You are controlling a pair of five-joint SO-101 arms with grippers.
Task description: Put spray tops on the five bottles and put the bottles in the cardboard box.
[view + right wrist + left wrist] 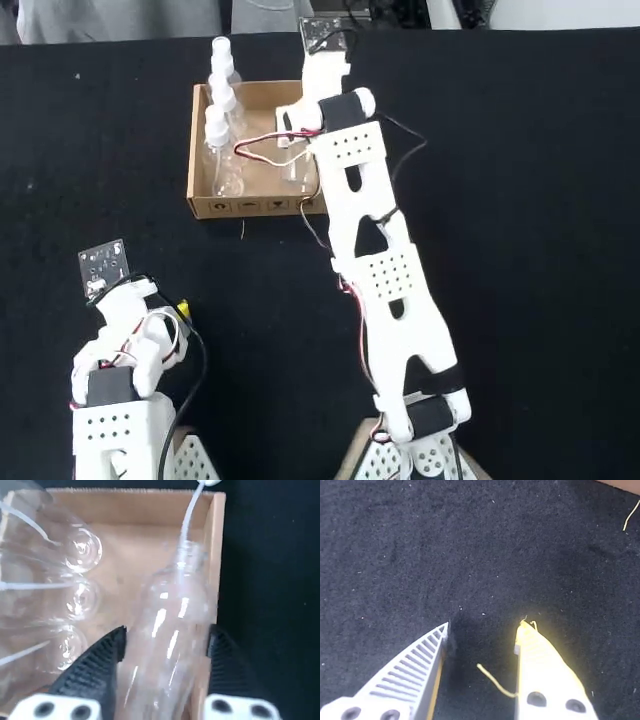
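Black felt-like table [540,150], pale grey surfaces [120,18] beyond far edge

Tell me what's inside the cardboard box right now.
Three clear bottles with spray tops in a row along one side of the cardboard box; a fourth bottle is by the opposite wall. In the high view the right arm covers that side.

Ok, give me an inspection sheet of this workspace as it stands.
Surface: black cloth table.
Job's things: cardboard box holds three bottles with spray tops at its left; a fourth bottle leans along its right wall.
Clutter: loose pale thread on the cloth.
Grippers: left gripper open over bare cloth; right gripper around the fourth bottle, grip unclear.
Cables: red and white wires from the right arm loop over the box.
Surroundings: pale shapes beyond the far edge, unclear.
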